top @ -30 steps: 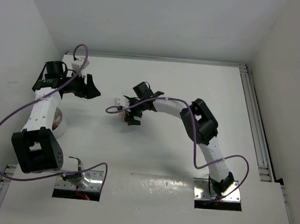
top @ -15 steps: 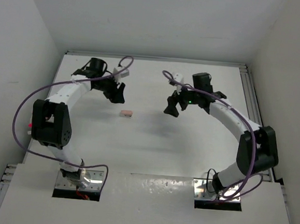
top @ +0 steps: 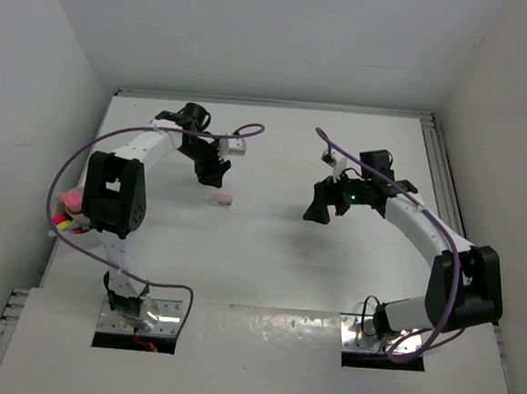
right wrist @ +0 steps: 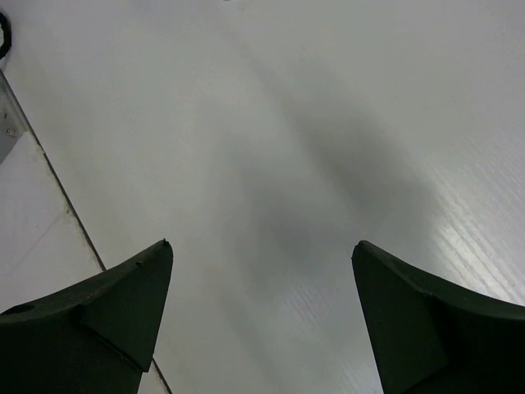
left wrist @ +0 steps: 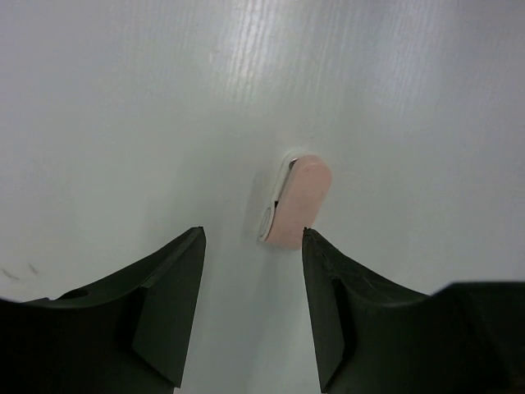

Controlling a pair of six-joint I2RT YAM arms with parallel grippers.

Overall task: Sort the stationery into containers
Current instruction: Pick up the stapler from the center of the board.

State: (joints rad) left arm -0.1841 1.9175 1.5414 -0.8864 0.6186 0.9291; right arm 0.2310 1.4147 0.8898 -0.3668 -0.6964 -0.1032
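The pink stapler [left wrist: 295, 201] lies flat on the white worktop [top: 268, 252], just ahead of the left gripper [left wrist: 253, 234], whose fingers are spread with nothing between them. The right gripper [top: 320, 209] hangs well apart, likewise spread and empty. A pink-and-yellow cluster [top: 71, 202] at the left edge is mostly in view beside the left arm.

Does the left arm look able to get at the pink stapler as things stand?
Probably yes: the left gripper is open, and the pink stapler lies just ahead of it with nothing between them.
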